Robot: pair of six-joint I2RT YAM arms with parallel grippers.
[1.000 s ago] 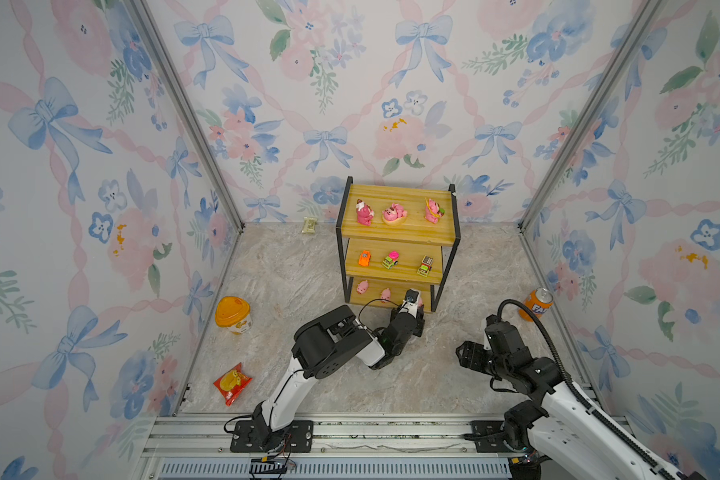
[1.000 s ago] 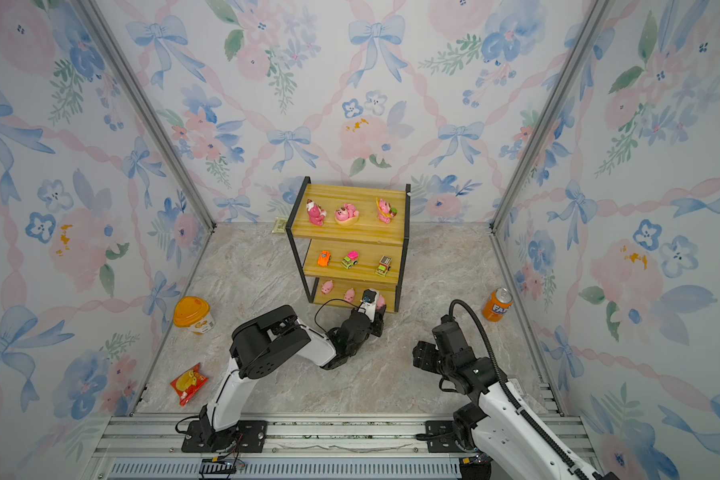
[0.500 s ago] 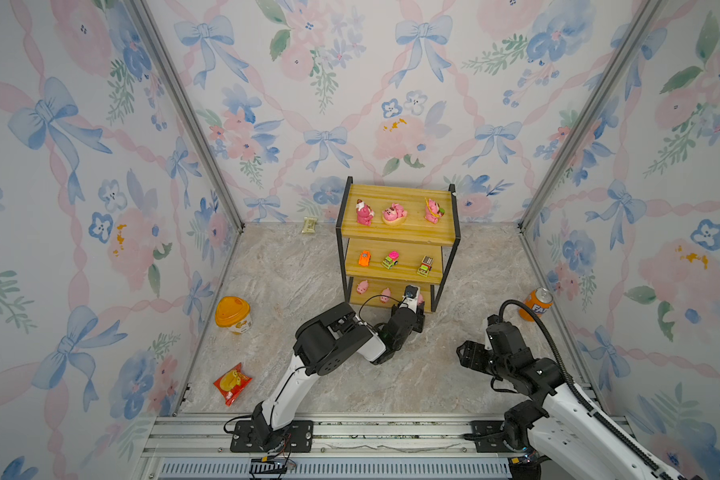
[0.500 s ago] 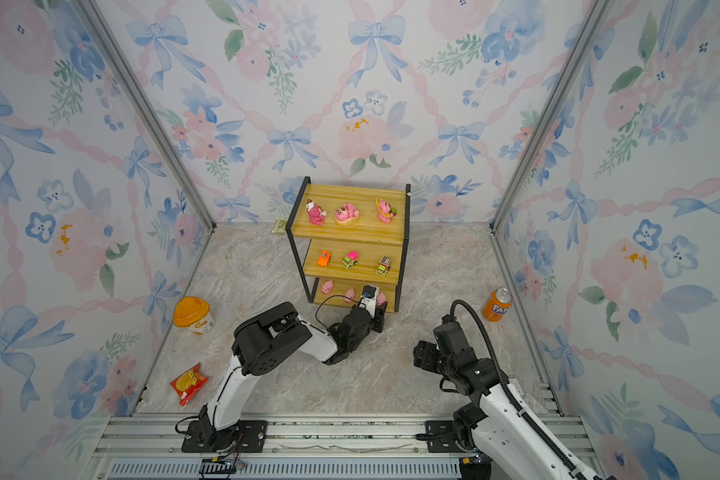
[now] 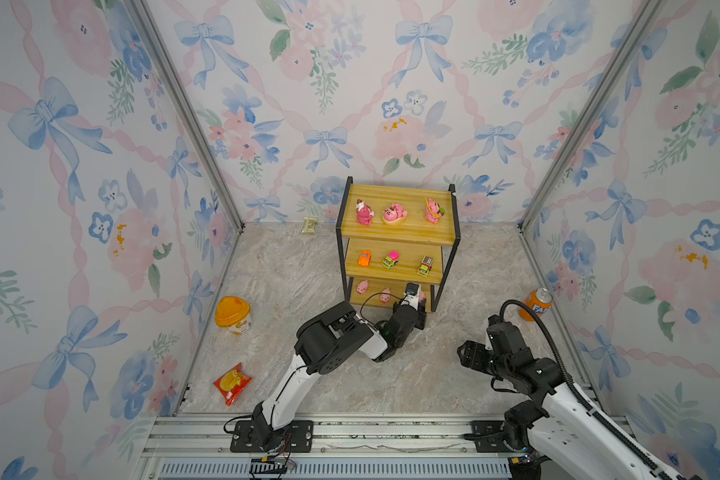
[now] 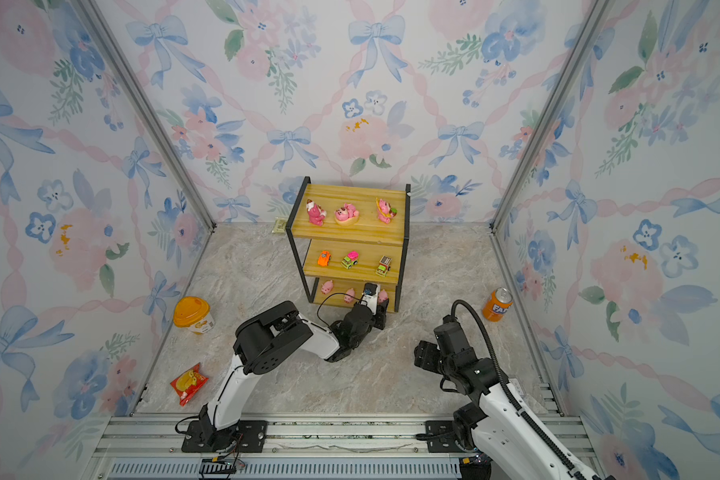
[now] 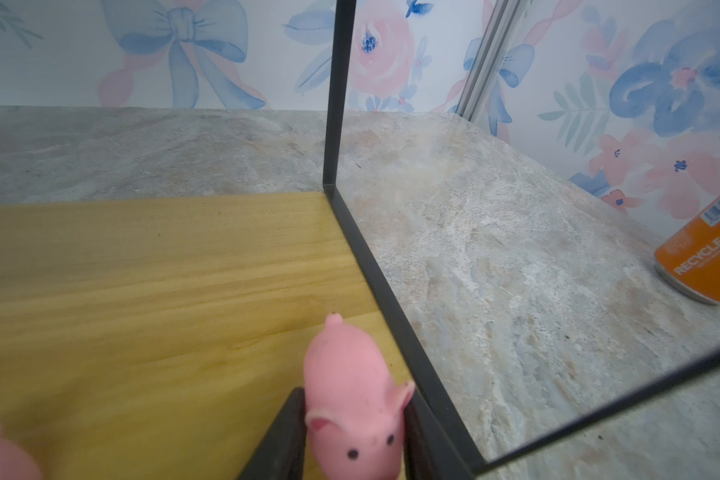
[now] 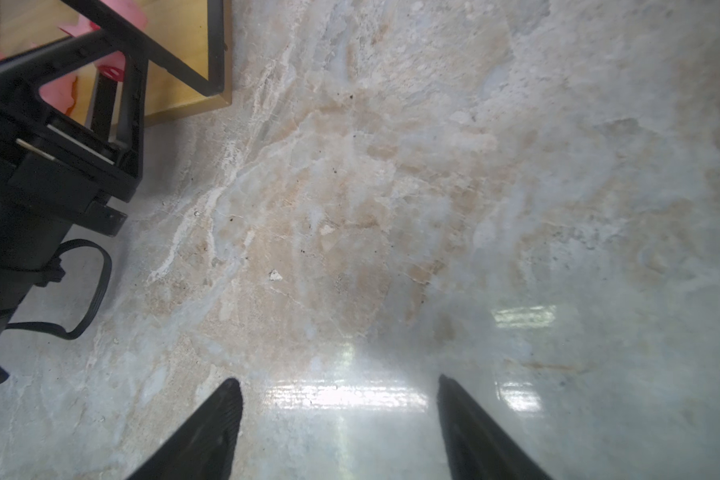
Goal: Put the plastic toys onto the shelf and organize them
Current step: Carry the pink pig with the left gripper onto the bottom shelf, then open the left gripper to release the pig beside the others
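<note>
Two black fingers of the left gripper point(image 7: 352, 419) are clamped on a pale pink plastic pig point(image 7: 350, 390) at the right end of the bottom yellow board of the black-framed three-tier shelf point(image 5: 395, 235); the right gripper point(image 8: 337, 415) is held apart above the marble floor point(image 8: 391, 208).

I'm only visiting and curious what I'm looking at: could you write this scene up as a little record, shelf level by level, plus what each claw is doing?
Shelf: three yellow boards, black frame
Top board: three bear figurines
Middle board: three mini cars
Bottom board: two loose pigs
Left gripper: closed on a third pig, at the bottom board's right end
Right gripper: open, empty, above the floor
</note>
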